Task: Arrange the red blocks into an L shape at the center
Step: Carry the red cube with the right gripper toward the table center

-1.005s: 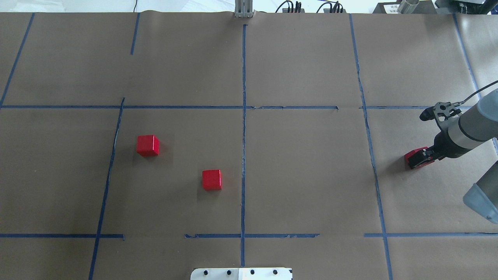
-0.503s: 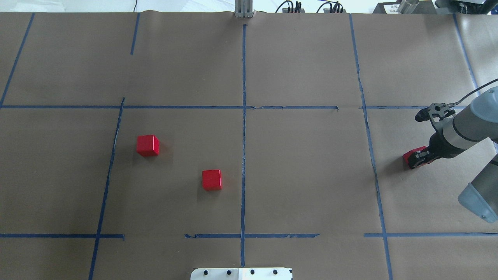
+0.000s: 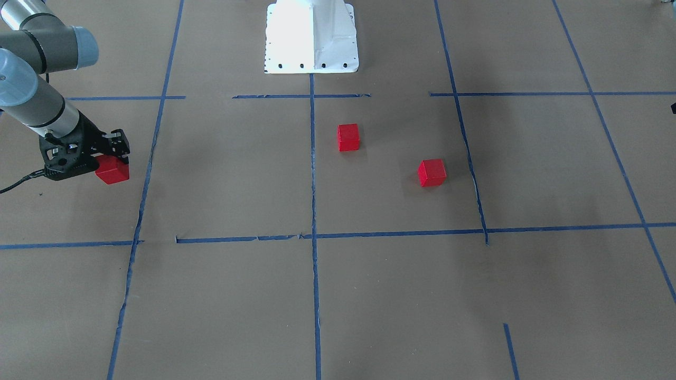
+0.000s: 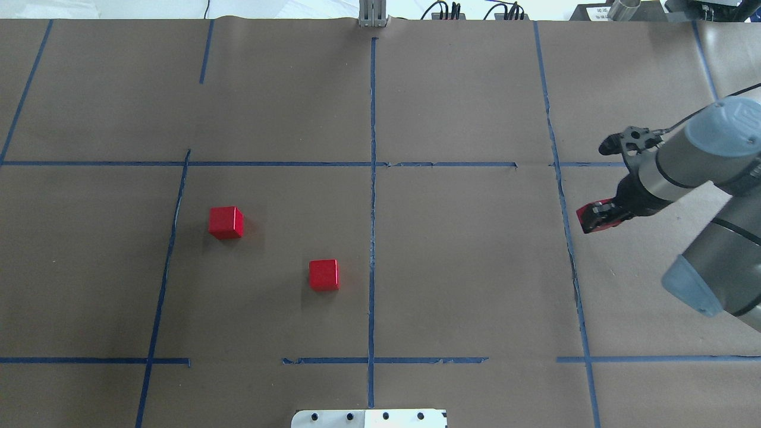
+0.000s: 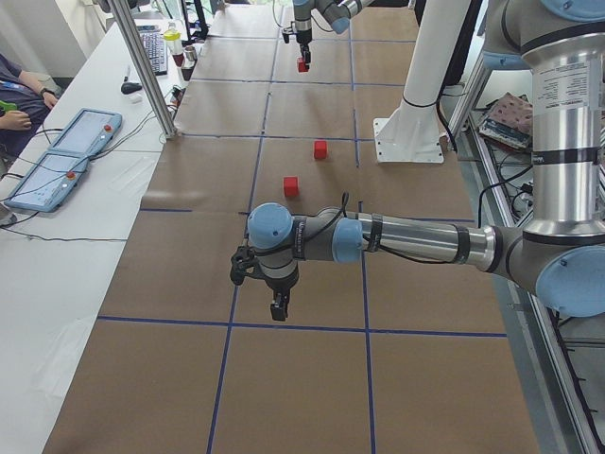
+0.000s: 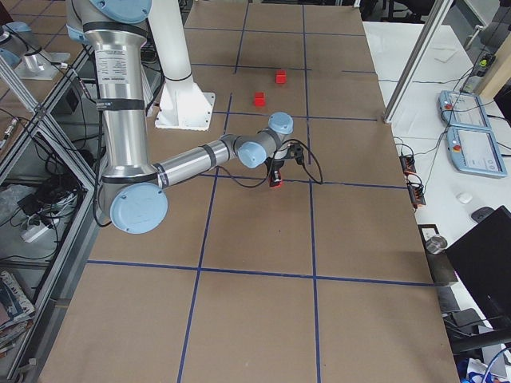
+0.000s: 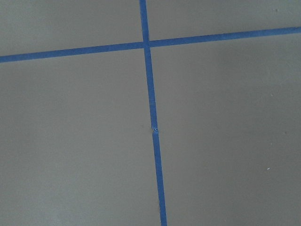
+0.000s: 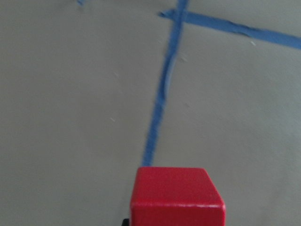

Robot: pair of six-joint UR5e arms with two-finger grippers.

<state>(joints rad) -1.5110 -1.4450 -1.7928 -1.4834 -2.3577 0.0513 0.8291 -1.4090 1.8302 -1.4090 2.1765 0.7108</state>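
Two red blocks (image 4: 226, 222) (image 4: 324, 274) lie apart on the left half of the center (image 4: 464, 261); they also show in the front view (image 3: 432, 172) (image 3: 348, 137). My right gripper (image 4: 597, 217) is shut on the third red block (image 4: 593, 213), held above the paper just right of the center's right tape line. The front view shows this block (image 3: 112, 171) and the right wrist view shows it (image 8: 176, 195) over a tape line. My left gripper (image 5: 279, 307) shows only in the exterior left view, pointing down over the paper; I cannot tell whether it is open or shut.
The white robot base plate (image 4: 368, 418) sits at the near table edge, and a metal post (image 4: 373, 15) at the far edge. A side table with tablets (image 5: 57, 170) and a seated person (image 5: 14, 95) lies beyond the far edge.
My right gripper has lifted the red block off the paper and carried it left and away from me, toward the center's right tape line. The two other blocks have not moved.
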